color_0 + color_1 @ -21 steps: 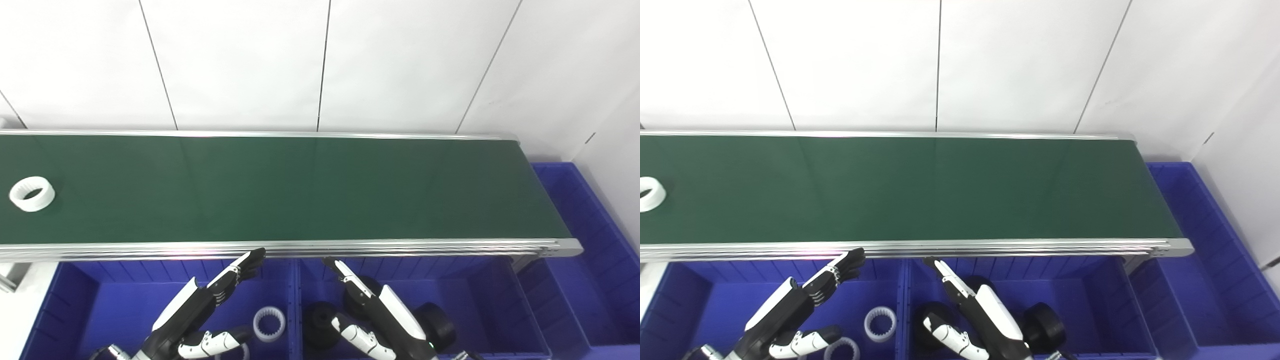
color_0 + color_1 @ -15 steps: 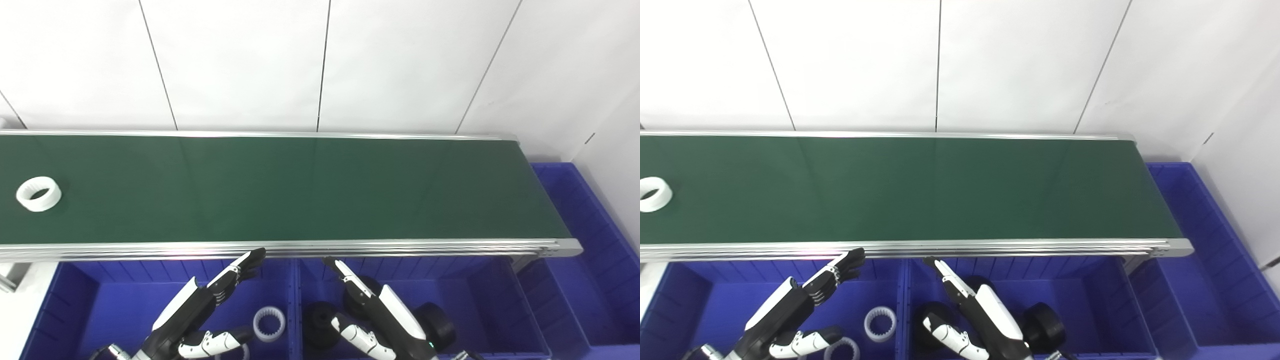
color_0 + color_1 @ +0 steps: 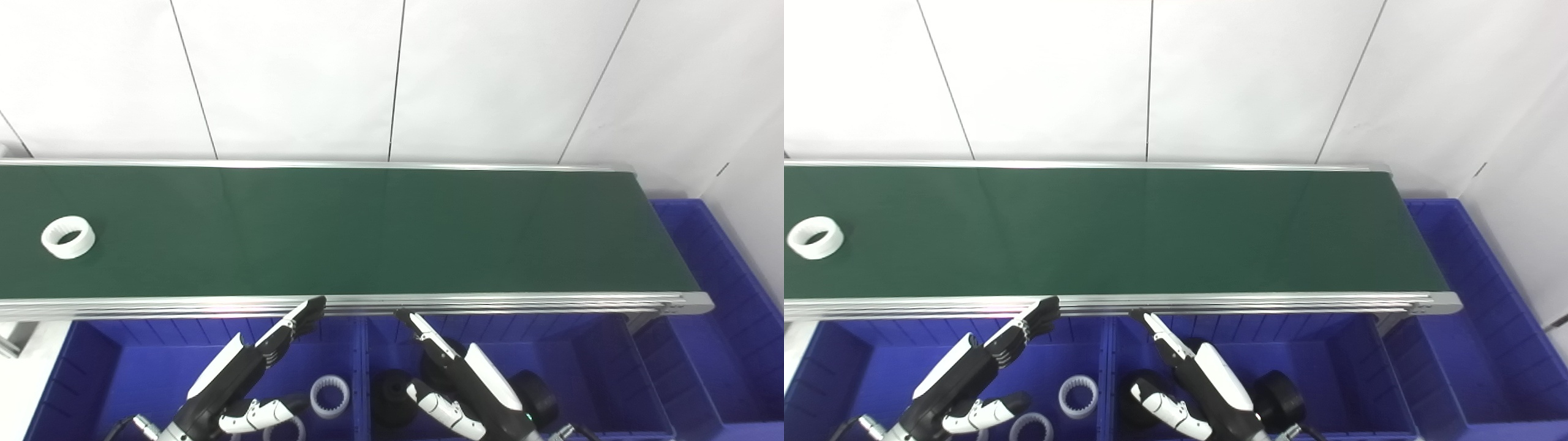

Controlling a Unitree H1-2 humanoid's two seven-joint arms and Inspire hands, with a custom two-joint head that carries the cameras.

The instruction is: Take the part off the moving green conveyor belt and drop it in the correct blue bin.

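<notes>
A white toothed ring (image 3: 68, 237) lies flat on the green conveyor belt (image 3: 367, 233) near its far left end. My left hand (image 3: 245, 373) hovers open over the left blue bin (image 3: 104, 380), fingers stretched toward the belt's near rail and holding nothing. My right hand (image 3: 465, 386) is open too, above the middle blue bin (image 3: 606, 386), fingers pointing at the rail. Both hands are well to the right of the ring and below the belt.
The left bin holds white rings (image 3: 329, 396). The middle bin holds black wheel-like parts (image 3: 539, 398). Another blue bin (image 3: 729, 294) stands past the belt's right end. An aluminium rail (image 3: 429, 301) borders the belt's near side; a white wall rises behind.
The white ring has ridden the belt to the right. Both hands have crept slightly up toward the rail, still open.
</notes>
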